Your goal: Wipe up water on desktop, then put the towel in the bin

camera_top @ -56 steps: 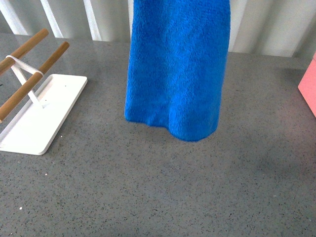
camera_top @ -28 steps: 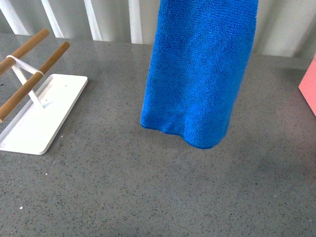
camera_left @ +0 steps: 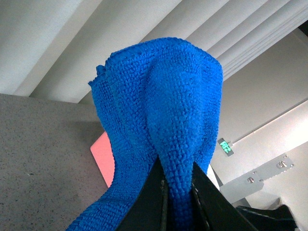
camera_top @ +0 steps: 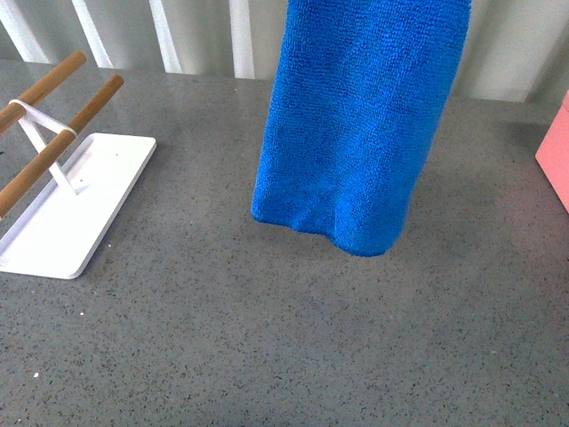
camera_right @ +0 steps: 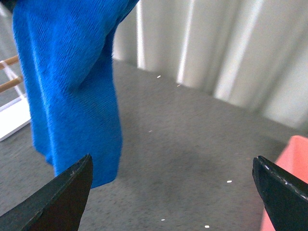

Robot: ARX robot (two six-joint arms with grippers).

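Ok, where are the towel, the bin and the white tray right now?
towel (camera_top: 356, 133), front view, middle of the hanging cloth.
bin (camera_top: 556, 156), front view, pink wall at the picture's right edge.
white tray (camera_top: 98, 196), front view, bare flat base beside the rod stand.

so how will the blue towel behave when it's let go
Probably floppy: the towel hangs in a long limp drape from the left gripper, pinched at one bunched spot. Its fluffy pile looks unlikely to slip out. Released, it would likely crumple rather than hold shape.
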